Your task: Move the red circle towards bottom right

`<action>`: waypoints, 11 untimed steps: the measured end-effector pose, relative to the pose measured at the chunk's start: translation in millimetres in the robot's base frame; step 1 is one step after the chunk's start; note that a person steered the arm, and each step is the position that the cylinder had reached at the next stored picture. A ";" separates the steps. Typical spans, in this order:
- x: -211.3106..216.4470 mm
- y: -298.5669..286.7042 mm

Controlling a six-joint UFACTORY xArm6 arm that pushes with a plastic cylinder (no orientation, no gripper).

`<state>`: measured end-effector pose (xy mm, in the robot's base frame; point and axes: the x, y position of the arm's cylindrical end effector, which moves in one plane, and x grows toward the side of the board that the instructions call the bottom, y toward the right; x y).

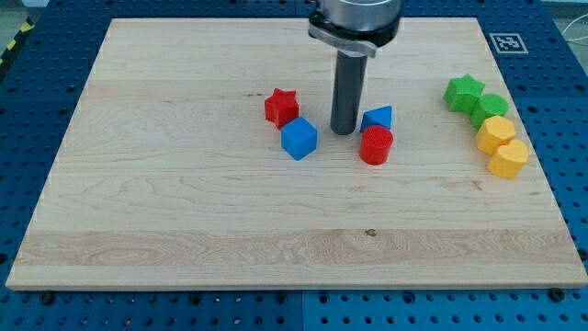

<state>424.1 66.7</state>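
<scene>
The red circle, seemingly a light, rigid, easily sliding block, sits just right of the tip; no gripper exists, so pushing its upper-left side suits.

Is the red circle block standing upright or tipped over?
Upright. The red circle shows its flat round face on top and ribbed side below, just right of my tip, under the blue block.

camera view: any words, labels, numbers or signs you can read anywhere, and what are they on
No readable words, letters or numbers anywhere.
Black-and-white square marker tag at the top right corner of the light wooden board: a coded pattern, no text.
Coloured blocks, such as the red round block beside my tip: no lettering.
Silver collar above the dark rod: no visible brand.
</scene>
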 end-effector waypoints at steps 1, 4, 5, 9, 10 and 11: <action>19.0 18.2; 63.5 38.8; 63.6 19.3; 82.5 86.4; 87.2 85.3; 111.2 71.0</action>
